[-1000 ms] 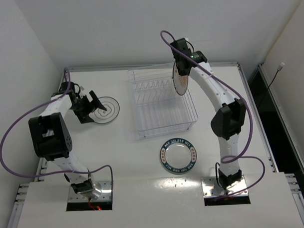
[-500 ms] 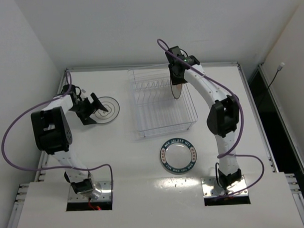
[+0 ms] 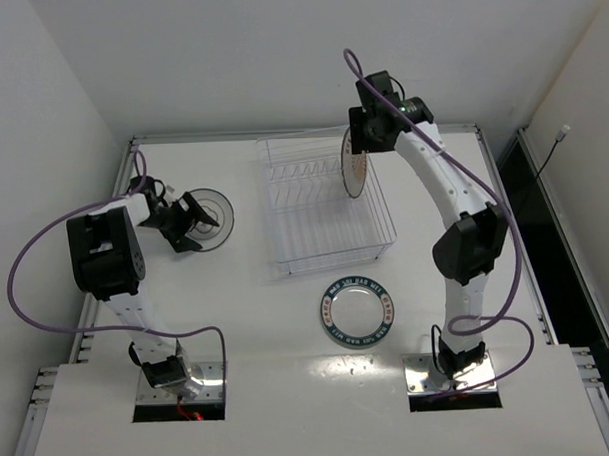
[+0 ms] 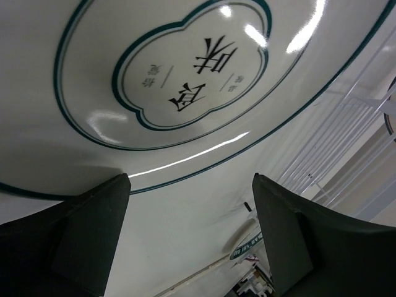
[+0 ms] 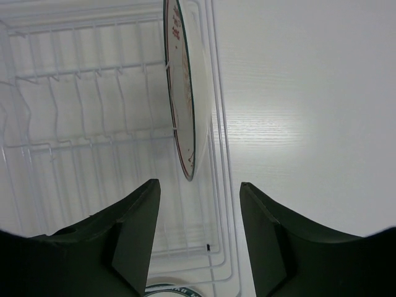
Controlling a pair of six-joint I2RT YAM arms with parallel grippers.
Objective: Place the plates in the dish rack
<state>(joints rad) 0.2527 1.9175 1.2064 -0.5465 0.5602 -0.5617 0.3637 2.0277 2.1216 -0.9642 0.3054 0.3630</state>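
Note:
The white plate with thin dark rings (image 3: 218,207) lies tilted on the table at the left. My left gripper (image 3: 187,220) is open at its near-left rim; in the left wrist view the plate (image 4: 185,80) fills the top, just ahead of the gripper (image 4: 190,185). The orange-striped plate (image 3: 354,170) stands on edge in the clear dish rack (image 3: 320,237), at its far right side. My right gripper (image 3: 369,134) is open and empty above it; in the right wrist view the plate (image 5: 184,105) stands between tines beyond the gripper (image 5: 199,189). The blue-rimmed plate (image 3: 357,311) lies flat in front of the rack.
Walls enclose the table at the back and left. The rack's wire rows (image 5: 93,124) to the left of the standing plate hold nothing. The blue-rimmed plate's edge (image 5: 170,289) shows below the rack in the right wrist view.
My right gripper lowered the orange-striped plate into the rack, let go and lifted away. My left gripper slid closer to the ringed plate's rim.

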